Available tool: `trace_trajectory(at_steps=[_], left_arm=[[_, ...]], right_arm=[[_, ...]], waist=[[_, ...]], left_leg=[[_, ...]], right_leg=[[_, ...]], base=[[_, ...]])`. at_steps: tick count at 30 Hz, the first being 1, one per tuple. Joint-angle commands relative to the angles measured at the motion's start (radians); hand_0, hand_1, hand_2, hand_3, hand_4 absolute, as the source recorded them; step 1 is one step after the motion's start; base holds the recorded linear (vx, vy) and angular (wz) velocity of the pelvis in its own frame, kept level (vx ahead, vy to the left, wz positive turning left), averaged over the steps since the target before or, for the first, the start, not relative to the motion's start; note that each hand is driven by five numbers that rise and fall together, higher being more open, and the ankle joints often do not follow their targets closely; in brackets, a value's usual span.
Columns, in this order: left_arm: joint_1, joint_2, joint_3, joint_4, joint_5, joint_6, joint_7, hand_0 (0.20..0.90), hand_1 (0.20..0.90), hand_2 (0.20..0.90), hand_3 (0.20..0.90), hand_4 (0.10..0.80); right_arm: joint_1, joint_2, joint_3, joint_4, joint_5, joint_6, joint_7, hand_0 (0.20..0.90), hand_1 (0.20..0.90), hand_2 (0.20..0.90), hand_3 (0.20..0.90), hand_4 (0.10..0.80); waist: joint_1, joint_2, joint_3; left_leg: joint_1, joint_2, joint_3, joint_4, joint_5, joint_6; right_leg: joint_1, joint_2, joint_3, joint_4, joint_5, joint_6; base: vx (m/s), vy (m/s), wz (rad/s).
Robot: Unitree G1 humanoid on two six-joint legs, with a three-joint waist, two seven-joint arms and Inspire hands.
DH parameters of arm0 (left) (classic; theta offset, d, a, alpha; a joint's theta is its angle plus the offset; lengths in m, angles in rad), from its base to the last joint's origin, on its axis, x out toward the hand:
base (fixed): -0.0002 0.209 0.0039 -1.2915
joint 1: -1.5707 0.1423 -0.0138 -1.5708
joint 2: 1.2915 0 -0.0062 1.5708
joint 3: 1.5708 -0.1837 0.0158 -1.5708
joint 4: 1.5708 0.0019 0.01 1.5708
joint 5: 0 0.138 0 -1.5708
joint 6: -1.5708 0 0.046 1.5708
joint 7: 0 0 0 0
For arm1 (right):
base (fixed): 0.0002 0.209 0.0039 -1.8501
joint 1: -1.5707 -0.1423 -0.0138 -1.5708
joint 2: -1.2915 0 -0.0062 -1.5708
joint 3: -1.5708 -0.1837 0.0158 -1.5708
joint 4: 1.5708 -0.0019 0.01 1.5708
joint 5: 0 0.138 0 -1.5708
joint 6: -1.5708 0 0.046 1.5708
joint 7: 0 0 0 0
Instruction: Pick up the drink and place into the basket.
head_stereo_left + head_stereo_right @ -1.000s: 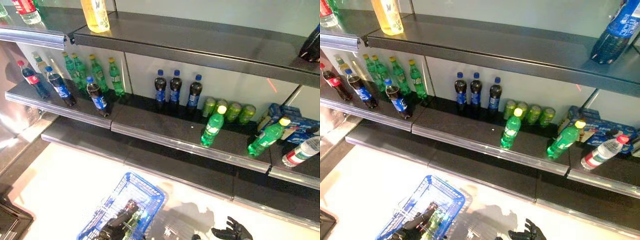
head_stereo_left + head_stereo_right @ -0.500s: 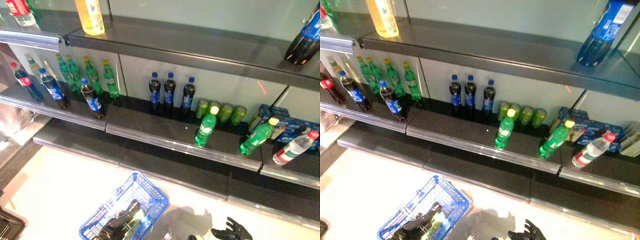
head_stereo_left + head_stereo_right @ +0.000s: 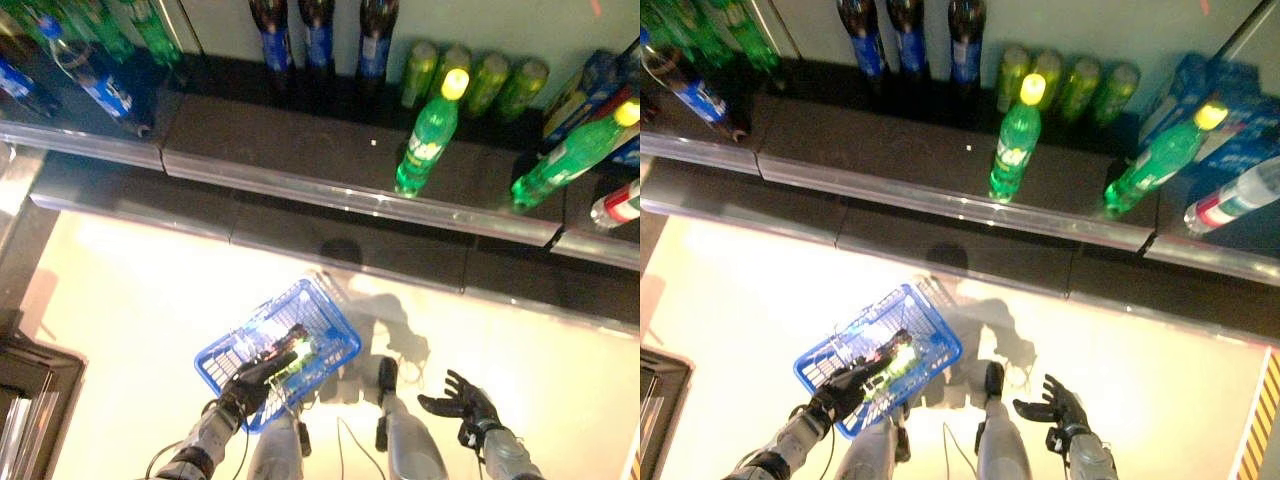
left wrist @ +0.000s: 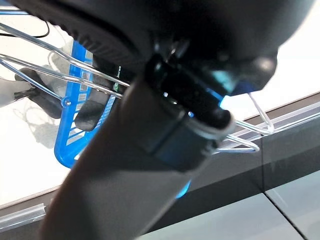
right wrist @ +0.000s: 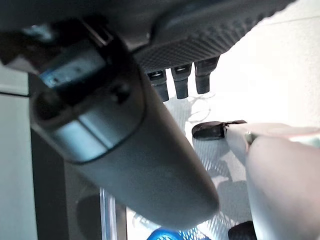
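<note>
Your left robot hand (image 3: 255, 373) grips the wire handles of the blue basket (image 3: 322, 312); a green bottle already lies inside. Your right robot hand (image 3: 462, 403) hangs open, empty.

Two green bottles (image 3: 425, 140) with yellow caps stand at the front of the dark shelf (image 3: 290, 145), well apart. Behind them sits a row of green cans (image 3: 472, 85). Dark cola bottles (image 3: 320, 35) line the back, left of the cans. Blue cartons (image 3: 1230, 110) lie far right.
</note>
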Motion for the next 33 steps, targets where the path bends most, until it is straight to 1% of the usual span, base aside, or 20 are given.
trace_trajectory(at_steps=[1,5,6,7,9,13,16,18,21,22,23,27,33], left_arm=[[0.002,0.048,-0.019,-0.076,-0.085,-0.083,-0.080,0.300,0.300,0.300,0.200,0.100],[0.015,0.044,-0.032,-0.113,-0.089,-0.089,-0.082,0.300,0.300,0.300,0.200,0.100],[0.019,0.048,-0.038,-0.138,-0.091,-0.084,-0.075,0.300,0.300,0.300,0.200,0.100],[0.020,0.049,-0.039,-0.142,-0.091,-0.083,-0.074,0.300,0.300,0.300,0.200,0.100],[0.029,0.051,-0.047,-0.156,-0.091,-0.083,-0.070,0.300,0.300,0.300,0.200,0.100],[0.052,0.067,-0.058,-0.187,-0.095,-0.078,-0.055,0.300,0.300,0.300,0.200,0.100],[0.062,0.081,-0.060,-0.207,-0.094,-0.073,-0.052,0.300,0.300,0.300,0.200,0.100],[0.070,0.087,-0.065,-0.221,-0.094,-0.072,-0.048,0.300,0.300,0.300,0.200,0.100],[0.080,0.092,-0.070,-0.235,-0.093,-0.077,-0.047,0.300,0.300,0.300,0.200,0.100],[0.083,0.096,-0.068,-0.240,-0.096,-0.078,-0.047,0.300,0.300,0.300,0.200,0.100],[0.083,0.096,-0.068,-0.240,-0.096,-0.078,-0.047,0.300,0.300,0.300,0.200,0.100],[0.090,0.101,-0.066,-0.241,-0.108,-0.080,-0.054,0.300,0.300,0.300,0.200,0.100],[0.120,0.103,-0.046,-0.247,-0.102,-0.078,-0.068,0.300,0.300,0.300,0.200,0.100]], right_arm=[[-0.024,-0.044,0.044,-0.073,0.018,-0.095,-0.003,0.900,0.900,0.900,0.900,0.800],[-0.041,-0.050,0.076,-0.125,-0.011,-0.146,-0.033,0.900,0.900,0.900,0.900,0.800],[-0.051,-0.059,0.098,-0.194,-0.029,-0.151,-0.059,0.900,0.900,0.900,0.900,0.800],[-0.052,-0.060,0.100,-0.204,-0.037,-0.155,-0.063,0.900,0.900,0.900,0.900,0.800],[-0.061,-0.069,0.130,-0.283,-0.098,-0.168,-0.100,0.900,0.900,0.900,0.900,0.800],[-0.059,-0.103,0.183,-0.484,-0.202,-0.174,-0.146,0.900,0.900,0.900,0.900,0.800],[-0.071,-0.141,0.210,-0.631,-0.264,-0.156,-0.170,0.900,0.900,0.900,0.900,0.800],[-0.081,-0.163,0.217,-0.691,-0.312,-0.164,-0.182,0.900,0.900,0.900,0.900,0.800],[-0.108,-0.191,0.218,-0.781,-0.350,-0.162,-0.191,0.900,0.900,0.900,0.900,0.800],[-0.124,-0.213,0.216,-0.828,-0.354,-0.164,-0.192,0.900,0.900,0.900,0.900,0.800],[-0.124,-0.213,0.216,-0.828,-0.354,-0.164,-0.192,0.900,0.900,0.900,0.900,0.800],[-0.165,-0.271,0.200,-0.943,-0.357,-0.170,-0.224,0.900,0.900,0.900,0.900,0.800],[-0.150,-0.324,0.118,-1.073,-0.320,-0.213,-0.281,0.900,0.900,0.900,0.900,0.800]], waist=[[0.020,-0.018,-0.028],[0.032,-0.015,-0.020],[0.036,-0.017,-0.017],[0.036,-0.017,-0.016],[0.041,-0.020,-0.015],[0.048,-0.029,-0.015],[0.052,-0.034,-0.010],[0.053,-0.035,-0.006],[0.058,-0.035,0.002],[0.060,-0.035,0.006],[0.059,-0.035,0.006],[0.057,-0.035,0.015],[0.049,-0.037,0.025]], left_leg=[[-0.151,-0.038,-0.067,0.305,-0.137,0.017],[-0.192,-0.035,-0.078,0.382,-0.171,0.019],[-0.208,-0.035,-0.081,0.412,-0.184,0.020],[-0.211,-0.034,-0.081,0.416,-0.186,0.020],[-0.223,-0.034,-0.082,0.439,-0.195,0.023],[-0.235,-0.027,-0.083,0.461,-0.197,0.025],[-0.239,-0.029,-0.086,0.466,-0.195,0.029],[-0.238,-0.032,-0.087,0.462,-0.192,0.029],[-0.236,-0.035,-0.088,0.454,-0.186,0.031],[-0.235,-0.036,-0.088,0.448,-0.182,0.030],[-0.235,-0.036,-0.088,0.448,-0.182,0.030],[-0.230,-0.033,-0.090,0.447,-0.178,0.025],[-0.209,-0.021,-0.085,0.457,-0.173,0.015]], right_leg=[[-0.153,-0.052,-0.014,0.338,-0.167,-0.004],[-0.188,-0.065,-0.014,0.409,-0.196,-0.010],[-0.202,-0.069,-0.013,0.431,-0.204,-0.011],[-0.204,-0.070,-0.013,0.434,-0.205,-0.011],[-0.215,-0.074,-0.013,0.455,-0.210,-0.011],[-0.224,-0.081,-0.017,0.484,-0.216,-0.006],[-0.226,-0.081,-0.018,0.488,-0.213,-0.001],[-0.223,-0.079,-0.018,0.483,-0.209,0.002],[-0.221,-0.077,-0.017,0.477,-0.206,0.008],[-0.217,-0.076,-0.017,0.471,-0.205,0.011],[-0.217,-0.075,-0.017,0.471,-0.205,0.011],[-0.200,-0.069,-0.011,0.458,-0.205,0.012],[-0.157,-0.064,-0.004,0.440,-0.210,0.009]], base=[[-0.082,-0.016,0.12],[-0.085,-0.020,0.12],[-0.090,-0.013,0.12],[-0.085,-0.012,0.11],[-0.056,-0.008,0.10],[-0.028,-0.024,0.09],[-0.016,-0.017,0.02],[-0.012,-0.019,0.05],[-0.020,-0.013,0.08],[-0.014,-0.007,0.05],[-0.013,-0.003,0.05],[0.004,0.003,0.02],[0.054,0.004,0.04]])
